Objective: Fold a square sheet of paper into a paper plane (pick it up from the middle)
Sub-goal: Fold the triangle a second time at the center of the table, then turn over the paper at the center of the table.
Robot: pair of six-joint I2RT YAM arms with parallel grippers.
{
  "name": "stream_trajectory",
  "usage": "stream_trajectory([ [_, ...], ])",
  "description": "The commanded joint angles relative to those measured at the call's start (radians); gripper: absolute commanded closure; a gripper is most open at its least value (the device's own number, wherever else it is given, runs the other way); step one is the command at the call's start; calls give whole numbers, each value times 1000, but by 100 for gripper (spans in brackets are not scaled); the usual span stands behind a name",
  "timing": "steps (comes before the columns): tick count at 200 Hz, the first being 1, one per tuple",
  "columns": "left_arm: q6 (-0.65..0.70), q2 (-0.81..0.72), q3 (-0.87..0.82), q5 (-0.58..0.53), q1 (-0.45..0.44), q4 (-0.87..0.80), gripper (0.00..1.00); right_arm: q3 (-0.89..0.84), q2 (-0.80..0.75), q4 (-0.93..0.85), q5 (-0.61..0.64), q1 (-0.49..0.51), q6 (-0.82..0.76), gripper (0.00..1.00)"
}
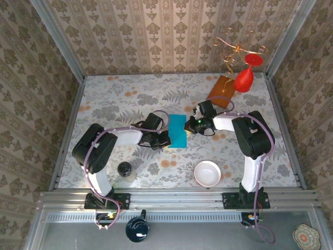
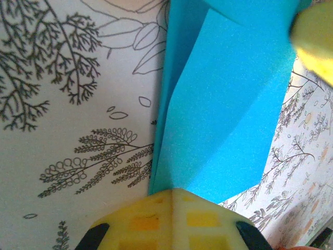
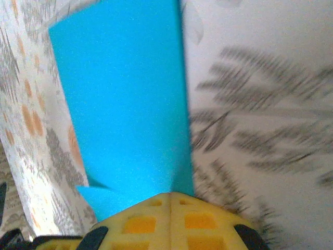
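We began at the left of the floral table (image 1: 104, 99), where a dark round jar (image 1: 124, 169) stood near the front edge, just beside the left arm and well apart from the work. The left gripper (image 1: 164, 140) lay low at the sheet's near left corner, its yellow pads pressed together with no gap. Its tip touched the paper's edge, but we could not tell whether any paper was nipped between the pads. The square sheet of paper (image 1: 178, 130) lay mid-table between the two grippers, creased to a narrower strip, with a folded flap showing in the left wrist view. The right gripper (image 1: 191, 125) met the strip's right edge, jaws likewise closed tight, and whether it gripped the paper we could not tell. Nearer the front, a white bowl (image 1: 207, 173) sat apart from the strip. Toward the far right corner stood an orange-brown board (image 1: 221, 92), with a red glass-shaped ornament (image 1: 243, 79) and copper wire curls (image 1: 234, 49) just beside it.
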Motion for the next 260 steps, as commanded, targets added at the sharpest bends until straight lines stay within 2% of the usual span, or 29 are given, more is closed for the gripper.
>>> stream_trajectory([
  [1, -5, 25, -39, -39, 6, -151, 100, 37, 18, -54, 93, -48, -46, 99],
  [54, 47, -42, 44, 34, 5, -70, 97, 4, -158, -113, 124, -44, -55, 96],
  [81, 55, -78, 86, 26, 14, -29, 91, -63, -231, -99, 109, -16, -6, 88],
  [102, 52, -71, 98, 15, 30, 4, 86, -123, -257, -43, 76, -1, 71, 75],
  [127, 42, -33, 119, 20, 47, 33, 83, -172, -253, 34, 32, 24, 163, 67],
  [171, 37, 43, 158, 15, 55, 32, 83, -171, -201, 86, 18, 73, 240, 67],
  [202, 28, 65, 141, -6, 69, 36, 82, -162, -179, 64, 62, 84, 281, 64],
  [222, 34, 72, 130, -19, 79, 25, 82, -145, -167, 42, 83, 88, 279, 60],
  [260, 30, 101, 112, -1, 85, 40, 82, -106, -131, 23, 74, 101, 272, 62],
])
